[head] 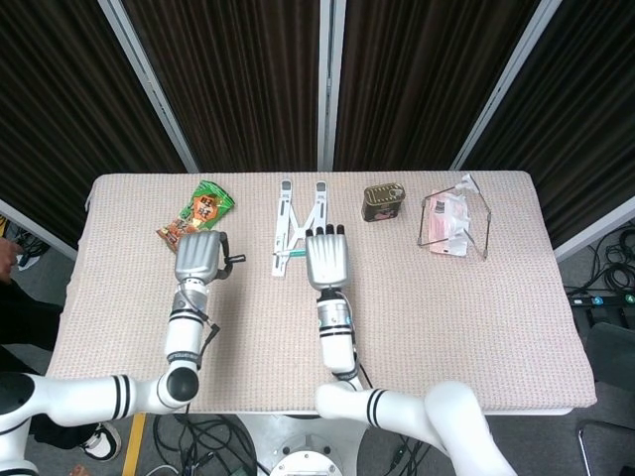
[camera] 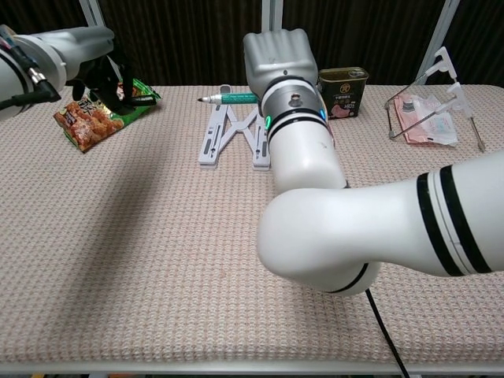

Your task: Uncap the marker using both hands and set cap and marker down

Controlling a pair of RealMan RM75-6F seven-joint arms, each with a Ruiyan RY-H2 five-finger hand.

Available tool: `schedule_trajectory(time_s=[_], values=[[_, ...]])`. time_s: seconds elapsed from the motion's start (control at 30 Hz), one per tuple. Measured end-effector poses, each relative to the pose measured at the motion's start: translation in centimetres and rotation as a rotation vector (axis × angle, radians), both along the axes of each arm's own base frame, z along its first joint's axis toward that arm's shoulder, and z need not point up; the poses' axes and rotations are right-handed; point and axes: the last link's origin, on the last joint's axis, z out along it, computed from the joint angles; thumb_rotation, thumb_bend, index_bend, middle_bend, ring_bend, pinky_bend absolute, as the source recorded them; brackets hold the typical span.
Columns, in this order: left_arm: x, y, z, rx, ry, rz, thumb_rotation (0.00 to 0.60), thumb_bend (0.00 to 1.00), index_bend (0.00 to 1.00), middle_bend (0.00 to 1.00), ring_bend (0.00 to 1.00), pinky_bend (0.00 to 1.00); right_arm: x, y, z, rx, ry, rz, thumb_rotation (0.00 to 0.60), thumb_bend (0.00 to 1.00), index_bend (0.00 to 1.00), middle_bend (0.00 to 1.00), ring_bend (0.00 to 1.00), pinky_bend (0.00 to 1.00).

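The marker (head: 291, 262) (camera: 230, 98) is a green pen with its bare tip pointing left, held level above the table by my right hand (head: 327, 259) (camera: 276, 56) at its right end. The black cap (head: 234, 260) (camera: 140, 100) is off the marker and sticks out from the fingers of my left hand (head: 197, 258) (camera: 91, 69), which grips it. A clear gap separates cap and marker tip. In the chest view my right forearm fills the middle and hides part of the table behind it.
A green and orange snack bag (head: 195, 217) (camera: 96, 115) lies at the back left, just behind my left hand. A white folding stand (head: 300, 219) (camera: 226, 135) lies under the marker. A tin can (head: 383, 201) and a wire rack (head: 454, 224) holding a pink packet sit at the back right.
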Motion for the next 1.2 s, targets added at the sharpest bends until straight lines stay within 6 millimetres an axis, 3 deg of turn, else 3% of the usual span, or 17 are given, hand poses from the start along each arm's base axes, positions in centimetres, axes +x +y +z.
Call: schedule_trajectory(time_s=[0.23, 0.67, 0.8, 0.87, 1.03, 1.13, 1.2], values=[[-2.2, -1.1, 0.5, -0.012, -0.010, 0.020, 0.600, 0.34, 0.70, 0.75, 0.68, 0.71, -3.1, 0.8, 1.9, -0.026, -0.049, -0.035, 0.600, 0.33, 0.71, 0.64, 0.40, 0.38], [-6.7, -3.2, -0.4, 0.000, -0.070, -0.028, 0.600, 0.32, 0.68, 0.74, 0.66, 0.70, -13.6, 5.5, 6.3, 0.068, -0.086, -0.132, 0.600, 0.33, 0.71, 0.63, 0.39, 0.36], [-7.7, -3.8, -1.8, -0.032, -0.098, -0.028, 0.600, 0.27, 0.58, 0.63, 0.56, 0.63, -14.3, 5.8, 5.8, 0.113, -0.080, -0.142, 0.600, 0.30, 0.70, 0.61, 0.38, 0.34], [-7.8, -4.0, -2.2, -0.051, -0.106, -0.038, 0.600, 0.22, 0.53, 0.57, 0.50, 0.60, -14.5, 5.8, 5.4, 0.136, -0.076, -0.146, 0.600, 0.26, 0.67, 0.58, 0.36, 0.32], [-8.4, -4.5, -2.7, -0.109, -0.121, -0.054, 0.600, 0.07, 0.28, 0.30, 0.27, 0.41, -14.7, 5.9, 4.7, 0.189, -0.074, -0.152, 0.600, 0.06, 0.41, 0.42, 0.21, 0.20], [-9.0, -4.6, -2.3, -0.120, -0.115, -0.052, 0.600, 0.03, 0.23, 0.25, 0.23, 0.35, -14.6, 6.1, 4.7, 0.211, -0.076, -0.156, 0.600, 0.03, 0.30, 0.33, 0.13, 0.14], [-9.2, -4.7, -2.0, -0.119, -0.110, -0.047, 0.600, 0.02, 0.22, 0.25, 0.22, 0.33, -14.6, 6.2, 4.9, 0.215, -0.085, -0.159, 0.600, 0.03, 0.28, 0.30, 0.11, 0.12]])
